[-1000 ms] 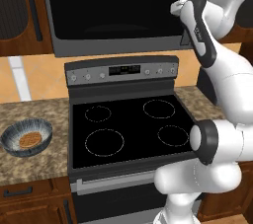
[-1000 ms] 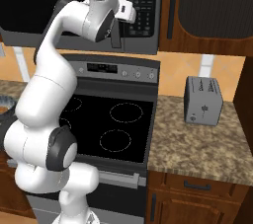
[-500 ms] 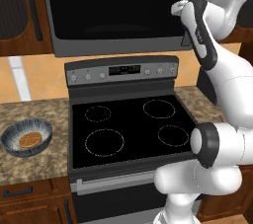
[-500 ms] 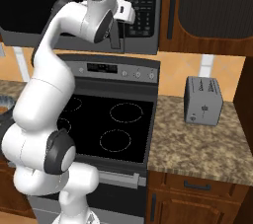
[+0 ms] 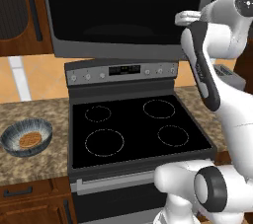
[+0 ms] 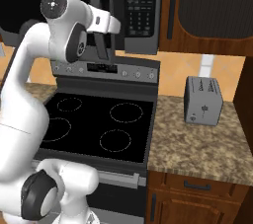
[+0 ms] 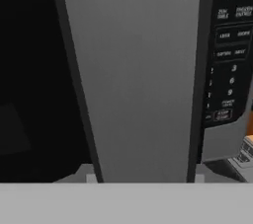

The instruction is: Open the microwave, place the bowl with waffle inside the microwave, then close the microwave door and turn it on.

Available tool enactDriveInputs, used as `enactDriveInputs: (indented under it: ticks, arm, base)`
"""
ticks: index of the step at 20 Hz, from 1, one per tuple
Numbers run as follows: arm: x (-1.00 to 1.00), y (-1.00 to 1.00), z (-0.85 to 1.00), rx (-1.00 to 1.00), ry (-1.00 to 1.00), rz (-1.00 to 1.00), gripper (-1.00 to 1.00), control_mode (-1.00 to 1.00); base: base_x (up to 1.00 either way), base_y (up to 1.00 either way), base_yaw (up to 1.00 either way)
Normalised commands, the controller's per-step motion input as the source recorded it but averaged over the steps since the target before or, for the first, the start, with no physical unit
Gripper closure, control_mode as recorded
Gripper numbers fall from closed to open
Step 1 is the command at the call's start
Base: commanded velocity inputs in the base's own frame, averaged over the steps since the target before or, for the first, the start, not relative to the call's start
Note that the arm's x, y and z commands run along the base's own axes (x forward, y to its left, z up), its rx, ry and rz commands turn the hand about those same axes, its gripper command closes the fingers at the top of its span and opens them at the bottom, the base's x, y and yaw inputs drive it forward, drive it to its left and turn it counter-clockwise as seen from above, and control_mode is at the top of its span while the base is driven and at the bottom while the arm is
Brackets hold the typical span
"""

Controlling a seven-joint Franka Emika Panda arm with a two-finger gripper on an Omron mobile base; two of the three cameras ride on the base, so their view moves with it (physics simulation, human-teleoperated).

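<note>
The microwave (image 5: 123, 16) hangs above the stove, its black door (image 5: 118, 1) partly open. My gripper (image 5: 187, 18) is raised to the door's right edge. In the hand view the vertical grey handle (image 7: 138, 80) spans the whole gap between my gripper's (image 7: 144, 178) tips, and the jaws are shut on it. The button panel (image 7: 230, 45) lies just right of the handle. The hand (image 6: 108, 24) sits in front of the handle, left of the panel (image 6: 141, 6). The blue-grey bowl (image 5: 25, 136) holding the orange-brown waffle (image 5: 30, 140) rests on the counter left of the stove.
A black stove (image 5: 133, 129) with ring burners lies under the microwave. A grey toaster (image 6: 202, 100) stands on the granite counter (image 6: 197, 144) to the right. Dark wood cabinets (image 6: 207, 6) flank the microwave on both sides.
The jaws have narrowed onto the door handle. The arm has clearly moved, and the door is partly open.
</note>
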Motion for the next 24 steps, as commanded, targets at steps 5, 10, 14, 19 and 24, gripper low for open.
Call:
enactDriveInputs:
  ticks: [5,10,14,19,24]
  arm:
    - [-1.00,0.74,-0.02,-0.23,-0.04,-0.18,1.00,-1.00]
    - [-0.92,0.99,-0.29,-0.29,0.02,-0.25,1.00,-1.00]
    - [-0.67,1.00,-0.43,-0.32,0.12,-0.30,1.00,-1.00]
    - [-0.44,1.00,-0.48,-0.30,0.05,-0.30,1.00,-1.00]
    - [0.02,1.00,-0.67,-0.20,0.00,-0.28,1.00,-1.00]
  base:
    - [0.00,0.00,0.00]
    - [0.00,0.00,0.00]
    - [0.00,0.00,0.00]
    - [0.00,0.00,0.00]
    - [0.00,0.00,0.00]
